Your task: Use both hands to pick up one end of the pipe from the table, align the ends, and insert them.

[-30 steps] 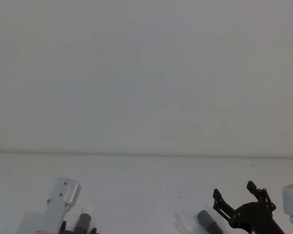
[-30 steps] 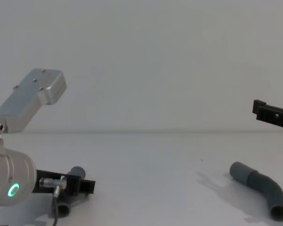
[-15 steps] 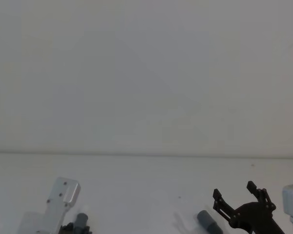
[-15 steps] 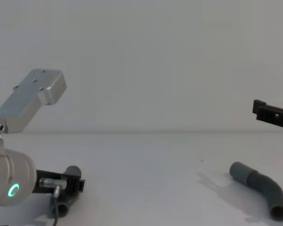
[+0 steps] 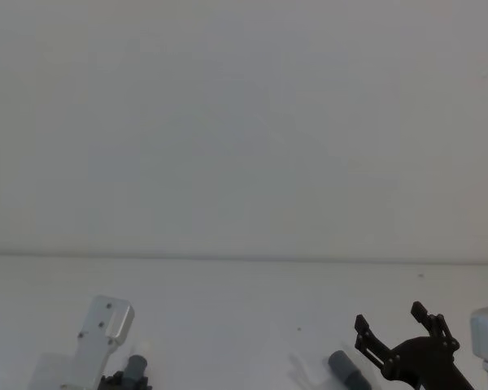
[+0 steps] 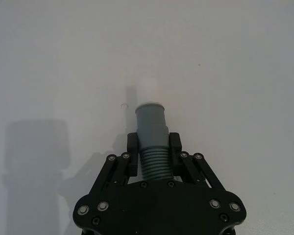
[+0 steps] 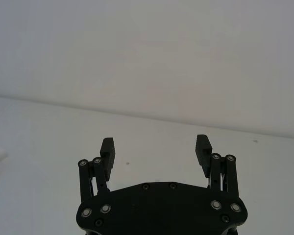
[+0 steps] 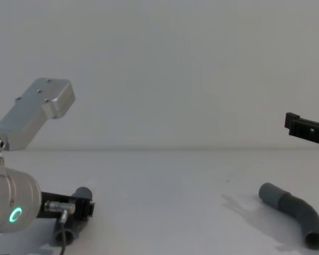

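Closing since a second ago, left gripper (image 6: pixel 153 147) now clamps the ribbed neck of one pipe piece (image 6: pixel 151 128), at 7 o'clock on the table (image 8: pixel 170 202). Right gripper (image 7: pixel 157 147) hangs wide open and empty near the other piece (image 8: pixel 292 211), at 5 o'clock. Both pieces look like light, stiff plastic, and the ribs should give the best grip. No writing is legible.

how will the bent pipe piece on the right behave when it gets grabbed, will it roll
Probably won't roll far: the right pipe piece is bent, so it lies flat on the table. It looks like light, rigid plastic. The open right gripper could nudge it sideways; its smooth sleeve looks slippery.
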You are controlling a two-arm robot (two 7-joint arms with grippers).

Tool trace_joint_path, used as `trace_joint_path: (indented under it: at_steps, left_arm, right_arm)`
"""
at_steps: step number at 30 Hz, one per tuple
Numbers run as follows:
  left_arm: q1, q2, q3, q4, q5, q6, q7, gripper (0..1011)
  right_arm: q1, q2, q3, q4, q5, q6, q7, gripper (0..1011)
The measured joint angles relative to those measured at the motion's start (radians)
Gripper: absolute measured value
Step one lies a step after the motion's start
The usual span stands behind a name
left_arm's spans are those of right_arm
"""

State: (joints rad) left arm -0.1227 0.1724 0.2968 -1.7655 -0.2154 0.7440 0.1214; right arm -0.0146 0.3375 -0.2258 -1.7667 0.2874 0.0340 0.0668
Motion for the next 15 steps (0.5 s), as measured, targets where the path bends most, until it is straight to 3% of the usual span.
trace_joint_path:
  at_steps: [10, 15]
  left_arm:
    - [0.000, 0.000, 0.000, 0.000, 0.000, 0.000, 0.000, 336]
    - [0.000, 0.000, 0.000, 0.000, 0.000, 0.000, 0.000, 336]
  right_arm:
    - [0.000, 0.001, 0.001, -0.001, 0.001, 0.001, 0.002, 1002]
    - [-0.001, 0.015, 0.006, -0.008, 0.014, 0.019, 0.030, 1002]
